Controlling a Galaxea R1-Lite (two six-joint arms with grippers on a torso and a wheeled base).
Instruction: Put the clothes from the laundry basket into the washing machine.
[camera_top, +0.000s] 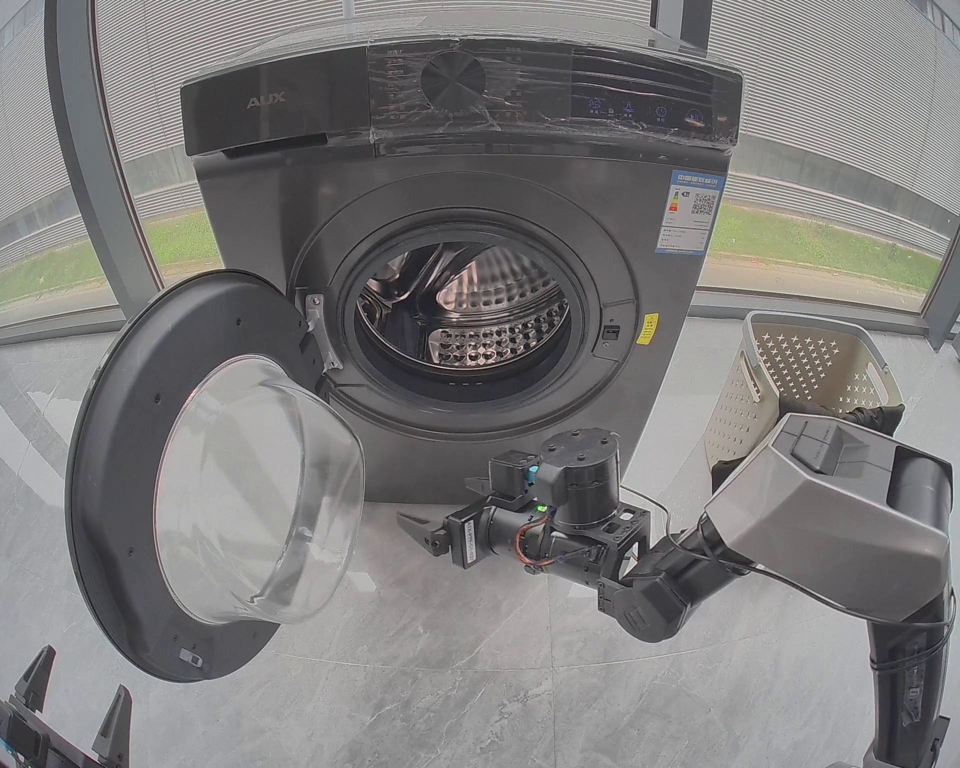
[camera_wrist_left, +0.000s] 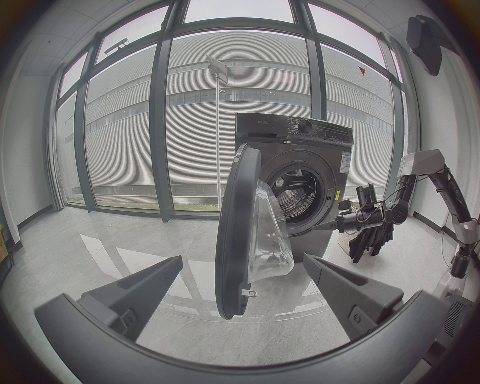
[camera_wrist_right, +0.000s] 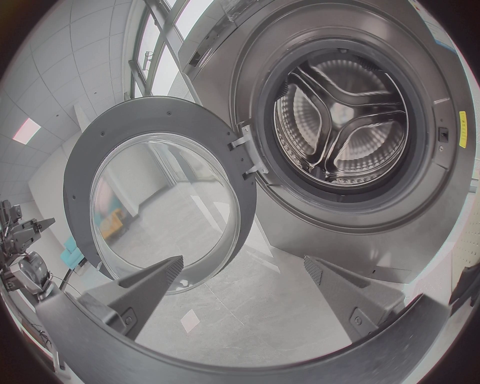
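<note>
**In front of the open washer: right gripper is pointing away from the clothes**

So the washing machine (camera_top: 450, 180) has its door (camera_top: 130, 420) swung right out to the robot's left, and the drum (camera_top: 490, 310) looks bare as far as I can see into it. The laundry basket (camera_top: 810, 322) stands just beside the machine's right corner. The clothes (camera_wrist_left: 369, 244) are a dark bundle draped over its near rim, hanging mostly straight down, so the long axis is roughly vertical.

The bit that matters: the right gripper (camera_top: 418, 530) sits low in front of the machine, below the drum opening, with its fingers pointing toward the door side. The clothes are behind it, back past its own wrist and elbow toward the robot's right. Its fingers are spread wide with nothing between them. My guess is it has to swing round or pull back toward the basket before any grab, then come at that hanging fold from above or from the side.

The left gripper (camera_top: 80, 678) is down at the robot's far left, on the other side of the door, also wide open and holding nothing. It's well apart from the basket, so the right arm is clearly the nearer one for the pickup.
</note>
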